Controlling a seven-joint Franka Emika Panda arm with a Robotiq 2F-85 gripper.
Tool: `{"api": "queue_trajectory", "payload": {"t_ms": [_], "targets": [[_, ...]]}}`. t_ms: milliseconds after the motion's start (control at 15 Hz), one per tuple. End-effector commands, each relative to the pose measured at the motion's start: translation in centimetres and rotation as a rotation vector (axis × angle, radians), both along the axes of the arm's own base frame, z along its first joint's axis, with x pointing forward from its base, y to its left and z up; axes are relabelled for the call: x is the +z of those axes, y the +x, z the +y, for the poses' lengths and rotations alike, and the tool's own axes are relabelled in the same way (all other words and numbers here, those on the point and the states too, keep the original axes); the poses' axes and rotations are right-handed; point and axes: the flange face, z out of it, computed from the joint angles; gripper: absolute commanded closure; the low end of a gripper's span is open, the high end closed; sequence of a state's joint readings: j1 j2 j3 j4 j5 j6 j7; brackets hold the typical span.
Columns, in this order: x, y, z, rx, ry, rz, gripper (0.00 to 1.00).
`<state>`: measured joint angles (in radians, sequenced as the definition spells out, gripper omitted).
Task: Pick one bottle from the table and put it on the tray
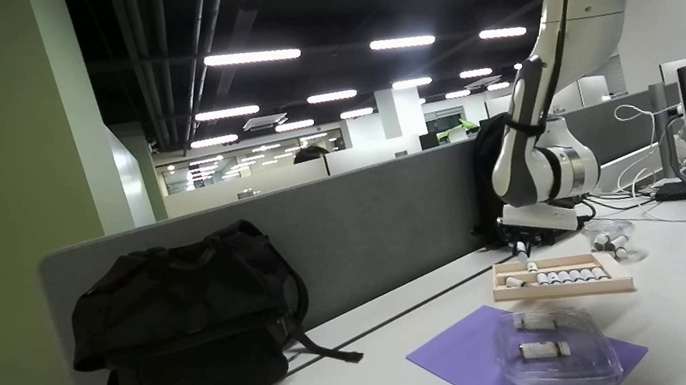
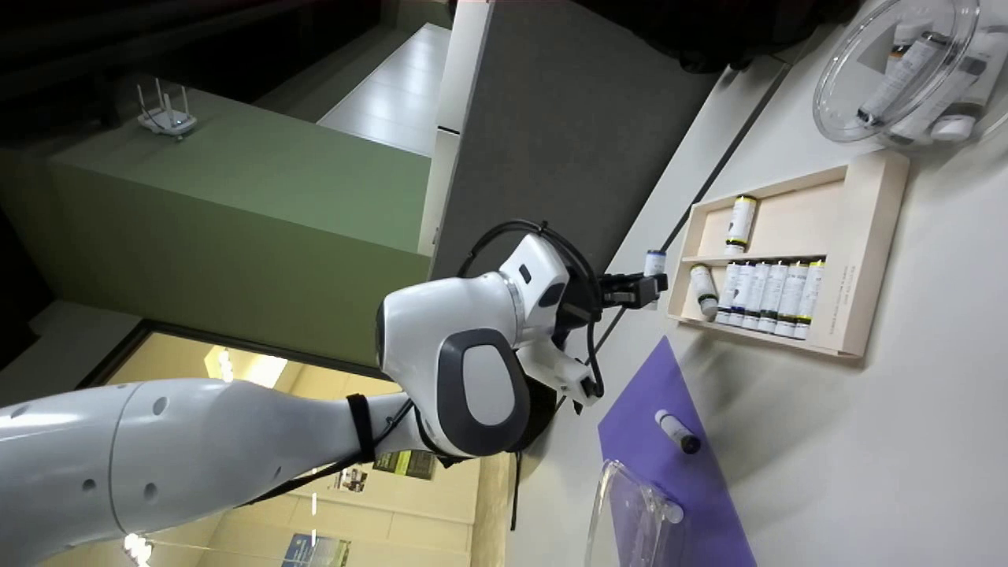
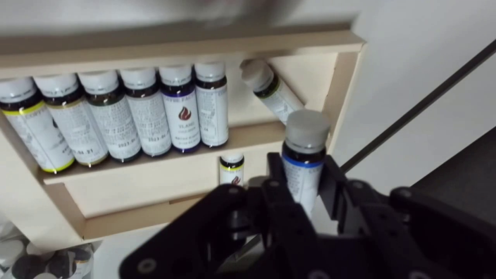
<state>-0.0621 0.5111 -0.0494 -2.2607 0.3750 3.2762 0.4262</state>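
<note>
Black fingers [image 3: 274, 172] of the gripper [image 3: 303, 164] crowd the bottom of the wrist view, clamped on a bottle [image 3: 302, 182] with a pale cap [image 3: 308, 128] and a blue band. They hold the labelled body below the cap, which looks the right spot: the label should give some bite, where the smooth cap might twist or slide. Judging by its look, the bottle should be light, stiff and hard-walled, perhaps glass, so a modest squeeze ought to do, and a knock or drop could chip it. In an exterior view it is right of centre, just beside the left edge of the tray [image 2: 874, 252], not yet in it; it is off the table [image 2: 819, 441]. When lowering it, the row of bottles [image 3: 114, 120] at upper left of the wrist view could be bumped.
</note>
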Motion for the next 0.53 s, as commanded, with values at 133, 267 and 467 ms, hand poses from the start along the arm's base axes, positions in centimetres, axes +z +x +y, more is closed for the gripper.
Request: {"api": "queue_trajectory", "payload": {"t_ms": [133,267,467], "targets": [[1.9,2.4,-3.7,0.029,-0.007,-0.004,0.93],[2.1,3.2,-4.0,0.038,-0.009,-0.002,0.93],[1.8,4.2,-2.9,0.059,-0.013,-0.004,0.93]]}}
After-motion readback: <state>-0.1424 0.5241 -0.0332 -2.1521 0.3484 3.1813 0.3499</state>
